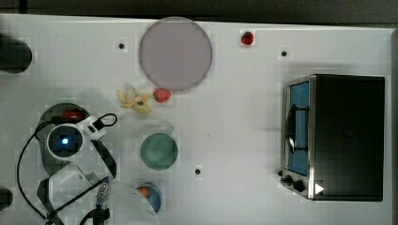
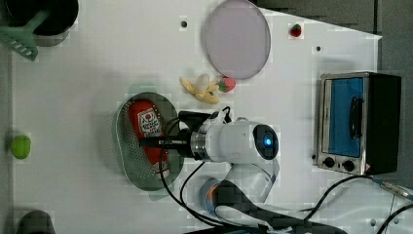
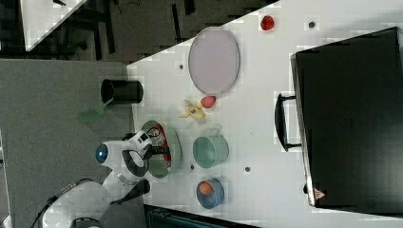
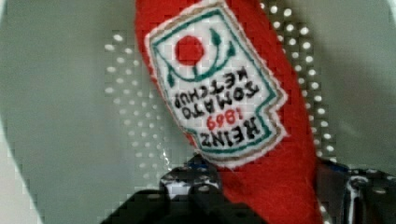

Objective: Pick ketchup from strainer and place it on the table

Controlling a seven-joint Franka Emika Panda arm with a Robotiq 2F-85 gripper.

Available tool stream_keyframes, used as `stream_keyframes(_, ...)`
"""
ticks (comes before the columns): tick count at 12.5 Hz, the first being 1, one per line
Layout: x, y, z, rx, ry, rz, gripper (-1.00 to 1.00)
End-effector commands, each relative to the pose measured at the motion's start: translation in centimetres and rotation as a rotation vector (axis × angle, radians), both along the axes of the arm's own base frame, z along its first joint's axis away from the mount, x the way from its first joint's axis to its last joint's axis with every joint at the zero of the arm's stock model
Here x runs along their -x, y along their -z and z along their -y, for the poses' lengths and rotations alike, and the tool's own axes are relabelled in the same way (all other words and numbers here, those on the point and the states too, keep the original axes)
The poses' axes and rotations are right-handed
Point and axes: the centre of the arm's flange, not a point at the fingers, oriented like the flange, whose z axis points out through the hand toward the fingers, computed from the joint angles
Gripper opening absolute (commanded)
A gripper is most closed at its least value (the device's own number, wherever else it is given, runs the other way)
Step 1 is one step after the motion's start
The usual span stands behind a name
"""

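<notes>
In the left view, reading left to right, a green ball [image 2: 21, 146] lies near the worktop [image 2: 87, 73] edge, then comes the strainer [image 2: 127, 161] with the ketchup [image 2: 146, 124] lying flat inside it, label up, then the tool [image 2: 153, 143] reaching in from the left view's right across the lower half of the bottle. The wrist view places one finger [image 4: 189, 179] on each side of the red body just below the label, the perforated strainer floor visible behind; the fingers stand astride the bottle, but whether they already press on it cannot be told. Further right in the left view are the peeled banana [image 2: 200, 89], a strawberry [image 2: 227, 85], the grey plate [image 2: 237, 39] and the toaster oven [image 2: 358, 122]. Judged progress: the approach is complete and the bottle is not yet lifted. Remaining steps: secure the grip, raise the ketchup clear of the strainer rim, carry it to bare worktop and release
</notes>
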Motion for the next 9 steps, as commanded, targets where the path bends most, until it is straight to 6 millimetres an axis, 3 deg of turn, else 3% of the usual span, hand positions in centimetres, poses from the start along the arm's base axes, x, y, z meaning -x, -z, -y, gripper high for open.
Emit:
stream_keyframes(1,0.8,-2.4,-2.1,-0.014,-0.012,0.049,0.17)
stream_keyframes(4,-0.1,-6.8,-1.5,0.046,-0.026,0.090,0.17)
stream_keyframes(9,-3.1,-18.1,2.3,0.147,0.131,0.020,0.17)
